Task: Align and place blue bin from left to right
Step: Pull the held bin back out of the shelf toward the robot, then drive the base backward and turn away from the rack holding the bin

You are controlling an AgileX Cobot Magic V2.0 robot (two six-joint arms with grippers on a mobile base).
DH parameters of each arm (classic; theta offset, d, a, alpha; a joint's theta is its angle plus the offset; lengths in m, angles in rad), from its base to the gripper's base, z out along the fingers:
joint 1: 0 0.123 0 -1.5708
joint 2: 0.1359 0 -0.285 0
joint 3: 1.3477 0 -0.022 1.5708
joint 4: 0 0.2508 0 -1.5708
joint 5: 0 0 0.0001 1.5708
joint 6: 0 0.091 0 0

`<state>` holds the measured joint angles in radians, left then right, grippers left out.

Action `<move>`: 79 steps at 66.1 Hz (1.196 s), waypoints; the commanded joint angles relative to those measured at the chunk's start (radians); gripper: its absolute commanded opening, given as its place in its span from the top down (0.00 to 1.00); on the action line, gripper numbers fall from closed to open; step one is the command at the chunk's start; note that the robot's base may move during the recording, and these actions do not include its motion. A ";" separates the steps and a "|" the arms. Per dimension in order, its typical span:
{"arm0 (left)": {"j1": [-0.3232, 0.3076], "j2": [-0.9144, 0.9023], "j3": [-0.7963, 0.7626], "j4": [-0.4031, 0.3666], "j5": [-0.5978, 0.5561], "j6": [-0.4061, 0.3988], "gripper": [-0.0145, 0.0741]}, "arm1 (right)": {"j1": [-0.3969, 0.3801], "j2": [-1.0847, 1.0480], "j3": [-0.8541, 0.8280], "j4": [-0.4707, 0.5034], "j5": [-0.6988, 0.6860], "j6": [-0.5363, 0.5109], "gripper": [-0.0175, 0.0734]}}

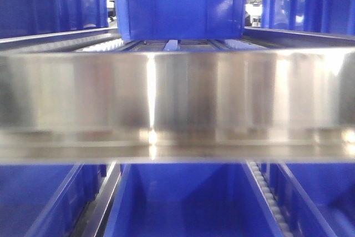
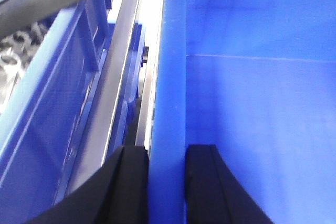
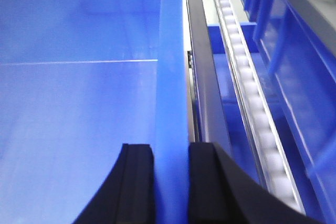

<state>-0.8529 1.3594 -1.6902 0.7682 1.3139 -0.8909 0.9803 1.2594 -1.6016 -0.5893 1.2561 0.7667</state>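
The blue bin (image 2: 252, 103) fills both wrist views, seen from above with its smooth inner walls and floor. My left gripper (image 2: 167, 153) straddles its left wall rim, one black finger outside and one inside, shut on the wall. My right gripper (image 3: 171, 150) is shut the same way on the right wall rim, beside the blue bin's interior (image 3: 79, 103). In the front view an open blue bin (image 1: 183, 198) sits in the lower middle lane. Neither gripper shows there.
A wide steel beam (image 1: 177, 98) crosses the front view, with another bin (image 1: 180, 12) on the roller shelf above. A metal rail (image 2: 113, 87) and neighbouring bin (image 2: 52, 119) lie left. A roller track (image 3: 247, 72) and another bin (image 3: 294, 51) lie right.
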 commanded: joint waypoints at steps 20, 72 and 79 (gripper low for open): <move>-0.007 0.001 -0.018 0.003 -0.101 -0.009 0.96 | 0.018 -0.012 -0.011 0.012 -0.141 -0.001 0.99; -0.007 0.001 -0.018 0.006 -0.101 -0.009 0.96 | 0.018 -0.012 -0.011 0.012 -0.141 -0.001 0.99; -0.007 0.001 -0.018 0.006 -0.101 -0.009 0.96 | 0.018 -0.012 -0.011 0.012 -0.141 -0.001 0.99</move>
<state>-0.8529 1.3597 -1.6909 0.7696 1.3139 -0.8891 0.9821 1.2561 -1.6016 -0.5911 1.2561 0.7667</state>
